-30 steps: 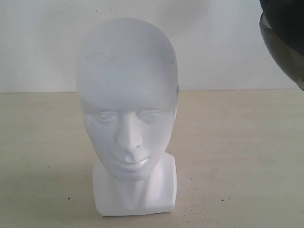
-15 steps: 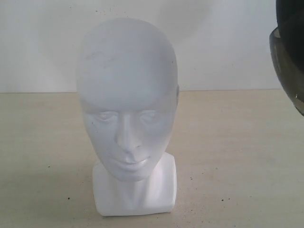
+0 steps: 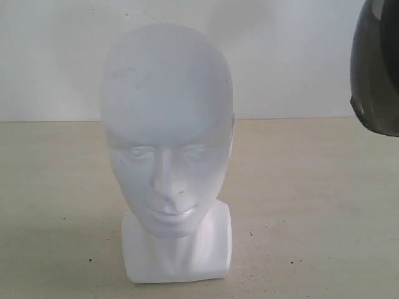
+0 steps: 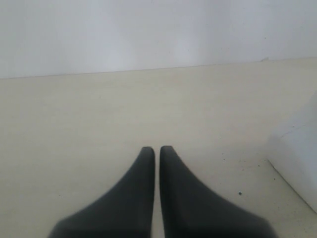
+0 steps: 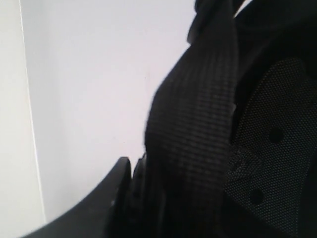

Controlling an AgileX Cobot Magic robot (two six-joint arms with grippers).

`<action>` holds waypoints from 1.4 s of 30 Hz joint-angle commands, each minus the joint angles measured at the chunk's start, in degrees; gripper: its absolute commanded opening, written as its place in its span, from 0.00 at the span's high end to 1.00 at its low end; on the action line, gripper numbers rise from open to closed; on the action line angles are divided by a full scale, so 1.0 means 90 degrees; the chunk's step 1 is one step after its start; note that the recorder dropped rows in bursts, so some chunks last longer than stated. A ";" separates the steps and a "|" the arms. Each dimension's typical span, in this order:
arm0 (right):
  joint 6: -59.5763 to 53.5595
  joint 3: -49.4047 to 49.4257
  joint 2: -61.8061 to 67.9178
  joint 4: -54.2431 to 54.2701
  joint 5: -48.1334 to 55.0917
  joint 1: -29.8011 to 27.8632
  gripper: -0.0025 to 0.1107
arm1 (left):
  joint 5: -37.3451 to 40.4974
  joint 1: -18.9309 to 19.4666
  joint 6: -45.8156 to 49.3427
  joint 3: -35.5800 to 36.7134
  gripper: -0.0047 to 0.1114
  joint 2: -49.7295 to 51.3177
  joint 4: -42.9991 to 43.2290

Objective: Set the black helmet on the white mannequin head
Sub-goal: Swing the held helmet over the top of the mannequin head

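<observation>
Most of what I can see is pale speckled tabletop point(image 3: 312, 205) with a plain white wall point(image 3: 299, 56) at the far side. Biggest thing on it is the white mannequin head point(image 3: 167, 143), standing upright on its squarish base about mid-scene, face turned to the near side, nothing on its bald top.

The black helmet point(image 3: 377, 68) is up in the air at the far right edge, well apart from the head and clear of the tabletop. Only part of it shows there, mostly the smoky visor point(image 3: 374, 93).

My right gripper point(image 5: 130, 173) has hold of the helmet. From the wrist all I get is a black finger pressed against the rim, the woven chin strap point(image 5: 193, 124) and the dotted mesh lining point(image 5: 270, 144) right up close, so I can't say how wide the jaws sit.

My left gripper point(image 4: 156, 148) is low over the tabletop, fingers closed to a hairline gap, nothing in them, with the head's white base just off to one side.
</observation>
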 commanded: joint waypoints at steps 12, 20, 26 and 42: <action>0.3843 -0.1424 -0.0080 -0.1775 -0.0605 -0.0002 0.98 | -0.0003 -0.0037 -0.0019 0.0024 0.92 -0.0026 -0.0049; 0.5408 -0.2719 0.0032 -0.2525 -0.0605 -0.0002 0.98 | -0.0003 -0.0037 -0.0019 0.0024 0.92 -0.0026 -0.0049; 0.6556 -0.3656 0.1218 -0.3280 -0.0605 0.0077 0.98 | -0.0003 -0.0037 -0.0019 0.0024 0.92 -0.0026 -0.0049; 0.6493 -0.4526 0.2590 -0.3596 -0.0605 0.1743 0.98 | -0.0897 -0.0037 0.0303 0.0024 0.92 -0.0026 0.1188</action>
